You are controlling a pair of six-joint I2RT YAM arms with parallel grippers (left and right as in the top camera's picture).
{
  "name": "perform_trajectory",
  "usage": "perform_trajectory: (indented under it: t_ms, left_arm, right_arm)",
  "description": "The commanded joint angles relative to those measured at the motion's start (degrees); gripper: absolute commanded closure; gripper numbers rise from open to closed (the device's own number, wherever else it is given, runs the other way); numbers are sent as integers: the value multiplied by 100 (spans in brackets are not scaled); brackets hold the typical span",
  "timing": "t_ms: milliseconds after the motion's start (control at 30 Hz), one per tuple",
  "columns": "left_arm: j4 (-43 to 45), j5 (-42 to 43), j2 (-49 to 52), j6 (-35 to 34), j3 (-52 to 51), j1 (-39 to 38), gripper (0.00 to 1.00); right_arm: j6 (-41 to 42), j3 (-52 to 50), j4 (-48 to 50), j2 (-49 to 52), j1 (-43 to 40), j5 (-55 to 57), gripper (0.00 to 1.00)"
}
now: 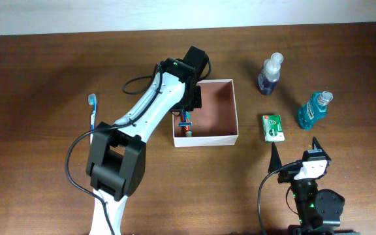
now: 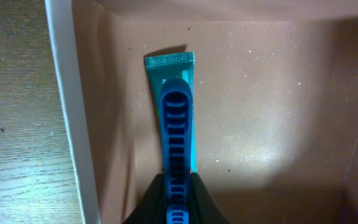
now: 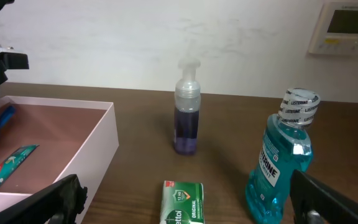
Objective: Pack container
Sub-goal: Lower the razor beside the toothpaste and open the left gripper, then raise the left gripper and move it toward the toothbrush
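Container point(image 1: 205, 140) sits mid-table point(image 1: 38, 72), near the centre. Left gripper point(image 1: 187, 112) is down inside its left half, pinching a blue handle point(image 2: 178, 134) with a ribbed grip; the handle's head is visible. Beneath it a toothpaste tube point(image 2: 169, 61) lies flat on the container floor, beside the left wall. Right gripper point(image 1: 296, 147) is spread wide and holds nothing, near the front edge. Right of the container: pump bottle point(image 1: 271, 73), mouthwash point(image 1: 314, 109), green box point(image 1: 273, 127). A toothbrush point(image 1: 92, 108) lies well to the left.
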Motion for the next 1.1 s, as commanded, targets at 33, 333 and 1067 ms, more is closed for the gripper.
perform_trajectory:
  t_ms: [33,333,1067]
  left_arm:
    - [13,-83,251,-74,-57,-22,90]
    - [13,-66,428,-72,-55,-28,90]
    - [9,-59,426,72,46,-26,76]
  right_arm:
    - [24,-26,-31,-48,-44,-15,2]
    - [24,-26,-31,-48,-44,-15,2]
    - [24,-26,-31,-48,-44,-15,2]
